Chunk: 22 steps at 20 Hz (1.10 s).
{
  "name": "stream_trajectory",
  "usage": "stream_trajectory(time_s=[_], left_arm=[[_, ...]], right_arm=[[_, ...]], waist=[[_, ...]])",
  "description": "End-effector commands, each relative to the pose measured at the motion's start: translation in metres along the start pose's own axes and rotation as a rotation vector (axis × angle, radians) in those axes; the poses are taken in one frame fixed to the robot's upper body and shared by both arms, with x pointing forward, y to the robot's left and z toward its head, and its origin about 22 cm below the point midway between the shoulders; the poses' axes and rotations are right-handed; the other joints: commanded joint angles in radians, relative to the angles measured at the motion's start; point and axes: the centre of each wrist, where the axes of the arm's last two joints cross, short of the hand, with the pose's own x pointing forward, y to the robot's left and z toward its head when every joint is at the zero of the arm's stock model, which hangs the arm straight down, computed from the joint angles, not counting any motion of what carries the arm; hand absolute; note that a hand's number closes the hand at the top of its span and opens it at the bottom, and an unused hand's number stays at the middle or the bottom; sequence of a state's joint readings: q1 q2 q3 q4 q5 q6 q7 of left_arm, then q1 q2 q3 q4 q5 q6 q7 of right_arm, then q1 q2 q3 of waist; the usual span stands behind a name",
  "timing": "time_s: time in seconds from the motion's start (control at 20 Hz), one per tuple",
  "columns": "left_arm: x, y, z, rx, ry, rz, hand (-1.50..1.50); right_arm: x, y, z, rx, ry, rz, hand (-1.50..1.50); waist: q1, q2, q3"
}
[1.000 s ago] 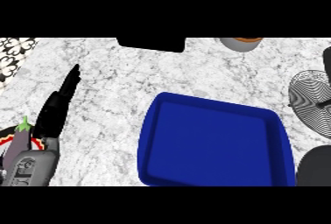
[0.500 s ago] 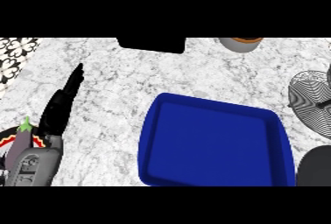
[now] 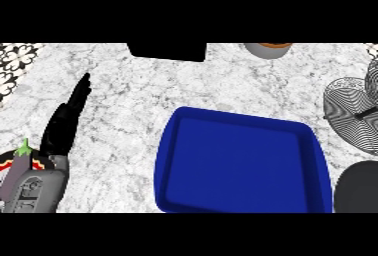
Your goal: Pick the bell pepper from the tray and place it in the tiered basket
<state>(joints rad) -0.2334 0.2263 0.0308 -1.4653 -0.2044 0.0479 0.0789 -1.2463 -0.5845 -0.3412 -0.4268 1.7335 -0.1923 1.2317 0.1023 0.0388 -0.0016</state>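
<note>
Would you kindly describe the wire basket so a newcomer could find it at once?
Start at the big blue tray on the marble counter. Look past its far right corner to the view's right edge: the tiered basket is there, the only thing made of fine black-and-white wire mesh.

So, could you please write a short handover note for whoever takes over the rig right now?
Left hand: open, fingers straight, at the counter's left, holding nothing.
Right hand: not visible; a dark rounded shape at the lower right edge cannot be identified.
Tray: centre of the counter, nothing in it.
Basket: right edge, partly cut off.
Bell pepper: not visible anywhere; only a purple vegetable shows beside the left forearm.
Done: cannot confirm placement.
Left: find the pepper and check the basket before acting.
</note>
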Motion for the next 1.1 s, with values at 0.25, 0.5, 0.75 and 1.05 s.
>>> stream_trajectory(time_s=[0.25, 0.5, 0.75, 1.05], left_arm=[[-0.008, 0.007, 0.004, 0.025, 0.025, 0.001, 0.00], [-0.017, 0.019, 0.007, 0.046, 0.046, 0.003, 0.00], [-0.017, 0.012, 0.006, 0.052, 0.064, -0.003, 0.00], [-0.017, 0.021, 0.005, 0.054, 0.067, -0.005, 0.00]], right_arm=[[-0.004, 0.026, 0.007, -0.006, 0.223, 0.236, 1.50], [-0.009, 0.035, 0.005, 0.077, 0.191, 0.216, 1.50], [-0.014, 0.038, -0.001, 0.167, 0.179, 0.098, 1.50], [-0.028, 0.056, -0.006, 0.306, 0.282, -0.033, 1.50]], waist=[[-0.040, -0.017, 0.001], [-0.052, -0.019, 0.002], [-0.075, -0.026, 0.002], [-0.083, -0.028, 0.004]])
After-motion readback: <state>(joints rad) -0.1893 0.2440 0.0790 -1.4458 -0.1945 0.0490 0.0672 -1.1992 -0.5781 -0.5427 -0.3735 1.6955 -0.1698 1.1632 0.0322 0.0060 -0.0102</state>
